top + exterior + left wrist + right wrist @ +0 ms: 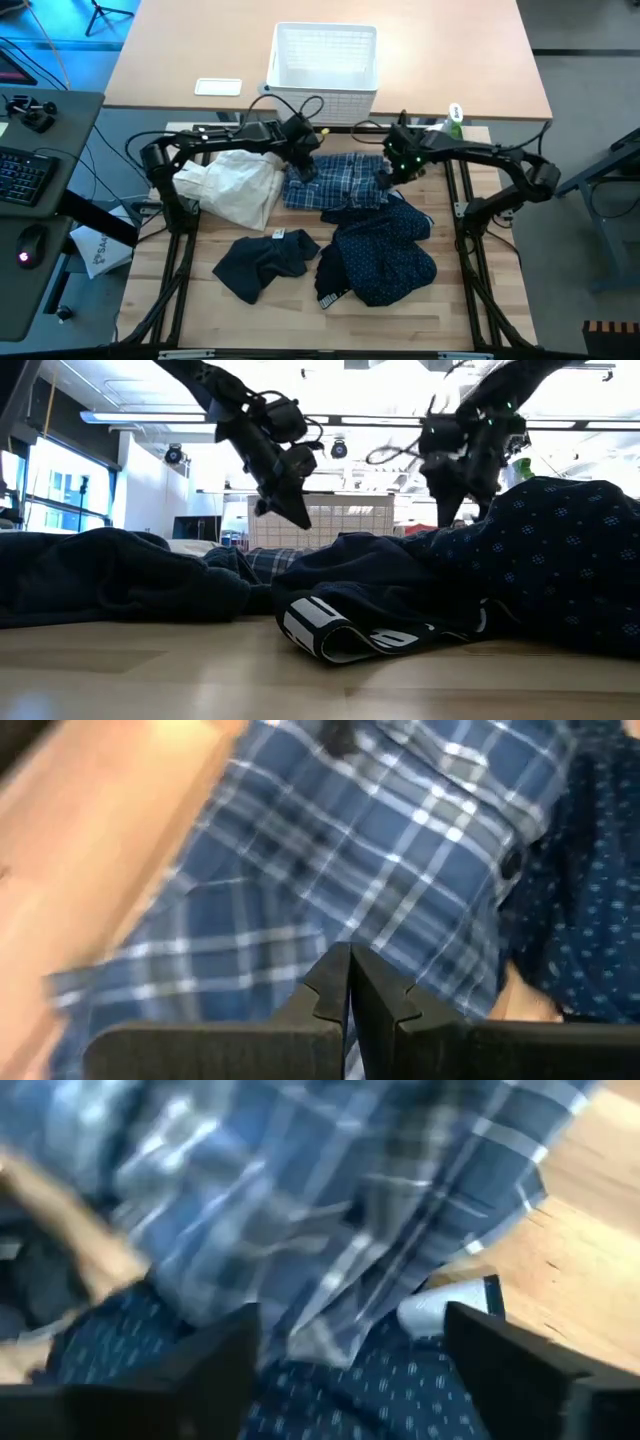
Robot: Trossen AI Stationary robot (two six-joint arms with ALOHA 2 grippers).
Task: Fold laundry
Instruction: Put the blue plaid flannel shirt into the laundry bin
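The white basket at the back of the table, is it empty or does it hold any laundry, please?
Empty: the high view looks straight into the white basket and shows only its bare lattice floor; the garments lie on the table in front.

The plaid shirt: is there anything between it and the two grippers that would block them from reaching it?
Nothing visible blocks them. The left gripper, shut, is over the left edge of the plaid shirt; the right gripper, open, is at its right edge. Only the navy dotted shirt overlaps the plaid shirt's near edge, beside the right gripper.
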